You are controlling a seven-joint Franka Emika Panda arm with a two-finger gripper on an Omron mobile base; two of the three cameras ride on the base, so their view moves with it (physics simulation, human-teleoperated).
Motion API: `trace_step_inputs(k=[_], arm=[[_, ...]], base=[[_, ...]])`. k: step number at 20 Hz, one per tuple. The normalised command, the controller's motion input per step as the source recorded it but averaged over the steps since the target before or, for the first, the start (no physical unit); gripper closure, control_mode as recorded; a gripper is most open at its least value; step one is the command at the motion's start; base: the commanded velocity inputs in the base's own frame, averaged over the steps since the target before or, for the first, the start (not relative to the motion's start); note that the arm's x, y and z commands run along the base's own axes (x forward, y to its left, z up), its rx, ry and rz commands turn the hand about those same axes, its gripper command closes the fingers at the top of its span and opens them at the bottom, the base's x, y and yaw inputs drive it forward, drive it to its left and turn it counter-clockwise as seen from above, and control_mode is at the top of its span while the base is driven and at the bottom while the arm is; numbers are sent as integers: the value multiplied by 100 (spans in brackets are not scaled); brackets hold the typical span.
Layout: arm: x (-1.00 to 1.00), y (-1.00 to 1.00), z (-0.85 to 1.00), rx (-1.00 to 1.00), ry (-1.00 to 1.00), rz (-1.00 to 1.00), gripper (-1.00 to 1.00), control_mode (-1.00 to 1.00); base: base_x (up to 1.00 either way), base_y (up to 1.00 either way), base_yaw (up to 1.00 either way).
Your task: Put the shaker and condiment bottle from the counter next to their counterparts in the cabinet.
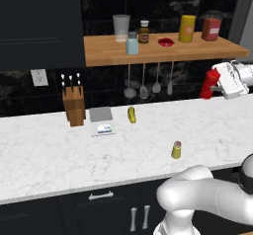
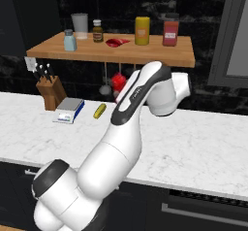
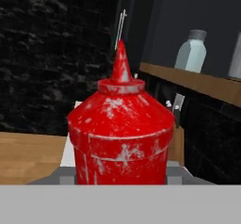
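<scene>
- Right now the end effector is closed partway around the red squeeze bottle, carrying it in the air well above the tabletop, just under the right end of the wooden shelf.
- Seen from the hand, the bottle sits square between the jaws, cap pointing away, so the hold looks sound, though a grip low on a slim, slick body could let it tip or slide if the arm swings fast.
- Biggest risk, as I judge it: the bottle is below the shelf board, so a straight lift would knock its cap on the underside or front edge. It needs to come out toward the robot first, then up and over.
- Above and slightly left of the end effector stands the yellow bottle, its partner; directly above is a red jar. The gap between them is narrow, so setting down there could topple either.
- Further left on the shelf are a small red dish, a brown bottle, the pale blue shaker and a clear cup.
- Hanging utensils lie to the left of the end effector, at its level.
- Below and left, the olive shaker waits on the tabletop, untouched; further left are a banana, a scale and a knife block.
</scene>
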Motion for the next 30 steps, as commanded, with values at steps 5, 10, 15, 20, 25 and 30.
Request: trace_step_inputs(k=[5, 10, 15, 20, 25, 30], arm=[[-14, 20, 34, 0, -2, 0, 100, -100], [0, 16, 39, 0, 0, 0, 100, -100], [0, 11, 41, -2, -7, 0, 100, -100], [0, 10, 38, 0, -1, 0, 100, -100], [1, 19, 28, 0, 0, 0, 100, -100], [0, 11, 29, 4, 0, 0, 100, -100]], base=[[0, 0, 0], [0, 0, 0], [0, 0, 0], [0, 0, 0], [0, 0, 0], [0, 0, 0]])
